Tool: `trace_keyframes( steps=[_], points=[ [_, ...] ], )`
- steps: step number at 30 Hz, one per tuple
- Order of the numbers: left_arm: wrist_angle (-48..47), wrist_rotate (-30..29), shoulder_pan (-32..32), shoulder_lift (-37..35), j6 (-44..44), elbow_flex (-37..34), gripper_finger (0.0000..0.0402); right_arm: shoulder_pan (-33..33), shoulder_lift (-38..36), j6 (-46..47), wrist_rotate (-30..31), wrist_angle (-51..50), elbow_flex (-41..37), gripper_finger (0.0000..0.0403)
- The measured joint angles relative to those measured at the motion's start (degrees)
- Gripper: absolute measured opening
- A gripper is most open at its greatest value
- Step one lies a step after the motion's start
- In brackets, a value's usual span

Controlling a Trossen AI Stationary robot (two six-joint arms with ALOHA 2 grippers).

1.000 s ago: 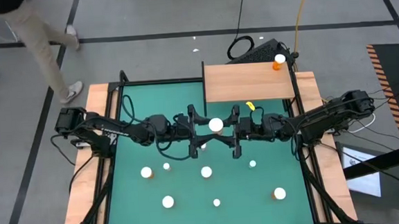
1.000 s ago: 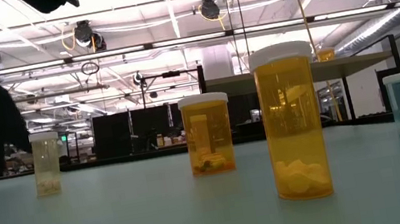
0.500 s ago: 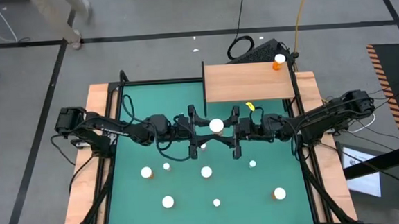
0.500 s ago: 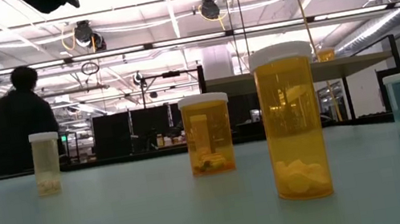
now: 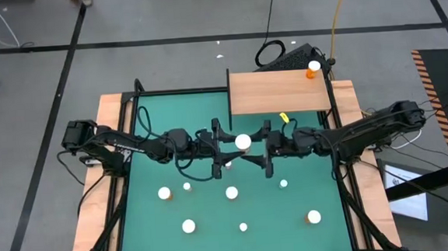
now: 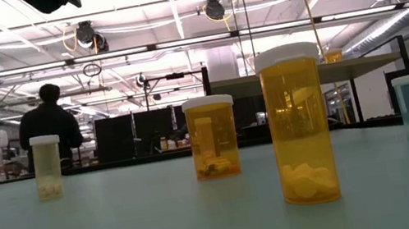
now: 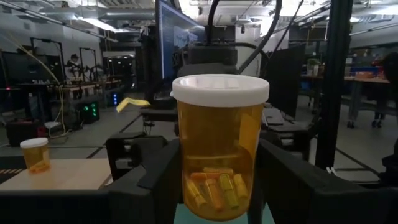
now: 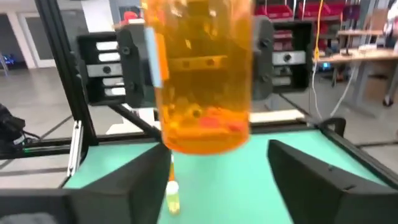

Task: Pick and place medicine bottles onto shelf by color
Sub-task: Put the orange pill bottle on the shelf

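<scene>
The left gripper [image 5: 227,145] is clamping an orange medicine bottle [image 5: 243,141] above the green mat's [image 5: 206,212] center. At its 3 o'clock, the right gripper [image 5: 259,145] is standing wide, fingers clear of the bottle. The shelf [image 5: 276,91] is lying toward 1 o'clock.

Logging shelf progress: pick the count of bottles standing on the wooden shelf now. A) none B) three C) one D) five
C: the high view shows a single orange bottle on the wooden shelf, at its far right corner.
</scene>
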Motion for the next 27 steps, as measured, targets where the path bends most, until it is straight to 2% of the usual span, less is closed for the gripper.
trace_keyframes(
  steps=[4,7,13,21,24,27],
  points=[
    [-0.1,0.0,0.0,0.0,0.3,0.0,0.0191,0.0,-3.6,1.2,0.0,-9.4,0.0,0.034],
    [-2.3,0.0,0.0,0.0,2.6,0.0,0.0191,0.0,-6.8,3.3,0.9,-18.1,0.0,0.036],
    [-11.1,-0.7,1.0,0.0,6.7,0.0,0.0191,1.1,-12.1,7.5,12.0,-33.3,0.0,0.0359],
    [-20.6,-0.9,3.6,0.0,9.0,0.0,0.0191,3.1,-12.4,9.8,13.5,-41.7,3.6,0.0352],
    [-22.9,-0.9,4.4,0.0,8.7,0.0,0.0191,4.6,-10.5,7.4,13.7,-43.2,7.0,0.0352],
    [-24.5,-1.0,4.8,0.0,8.6,0.0,0.0191,5.7,-7.4,5.6,16.8,-49.5,12.8,0.0352]
  ],
)
